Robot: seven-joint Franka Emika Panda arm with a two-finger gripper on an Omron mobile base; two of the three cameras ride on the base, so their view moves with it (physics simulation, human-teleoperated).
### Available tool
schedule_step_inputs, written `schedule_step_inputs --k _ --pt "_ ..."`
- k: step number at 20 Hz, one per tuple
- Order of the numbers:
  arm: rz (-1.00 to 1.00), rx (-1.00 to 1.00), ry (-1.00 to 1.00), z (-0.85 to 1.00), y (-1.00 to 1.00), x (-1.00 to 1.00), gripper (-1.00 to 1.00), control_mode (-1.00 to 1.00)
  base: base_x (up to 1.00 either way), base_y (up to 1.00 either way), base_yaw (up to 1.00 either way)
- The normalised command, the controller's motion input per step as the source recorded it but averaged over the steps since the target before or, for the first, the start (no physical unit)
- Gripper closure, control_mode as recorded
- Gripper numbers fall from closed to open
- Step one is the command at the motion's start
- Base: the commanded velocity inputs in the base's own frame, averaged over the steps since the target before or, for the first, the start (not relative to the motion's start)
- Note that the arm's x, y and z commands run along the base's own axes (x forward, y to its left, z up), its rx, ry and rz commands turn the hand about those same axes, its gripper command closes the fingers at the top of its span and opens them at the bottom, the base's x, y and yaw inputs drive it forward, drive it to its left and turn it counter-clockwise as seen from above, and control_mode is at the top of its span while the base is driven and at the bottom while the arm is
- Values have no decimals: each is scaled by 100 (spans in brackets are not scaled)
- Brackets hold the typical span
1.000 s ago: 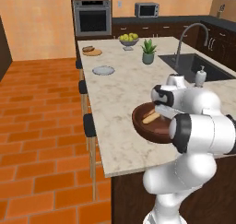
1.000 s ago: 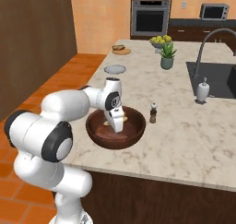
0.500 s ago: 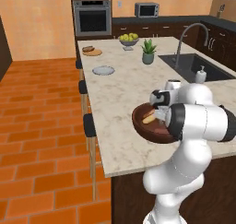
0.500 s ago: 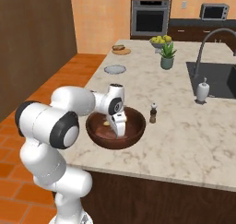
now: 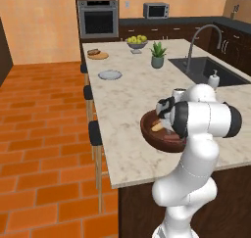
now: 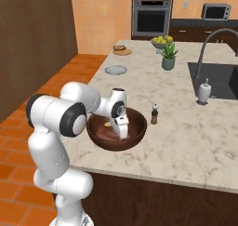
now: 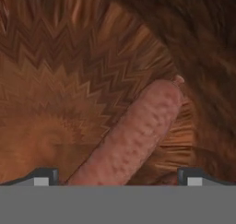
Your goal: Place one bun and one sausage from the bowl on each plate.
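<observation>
The bowl [image 6: 116, 129] hides my jaws' tips; in the hand view they stand released astride a sausage [image 7: 133, 138], its lower end cut off.

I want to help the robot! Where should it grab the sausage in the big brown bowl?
Best around the middle of the sausage, coming straight down from above. It is long and round, lying flat on the floor of the bowl and running between the open fingers, so they would probably close across its narrow width.
</observation>
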Motion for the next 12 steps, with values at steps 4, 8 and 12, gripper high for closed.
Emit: schedule_step_inputs --k 4,8,12 --pt "0 0 11 -24 0 28 -100 -100 0 0 0" --pt "0 -7 12 -73 0 1 -100 -100 0 0 0" --pt "0 -2 2 -58 0 -32 -100 -100 0 0 0"
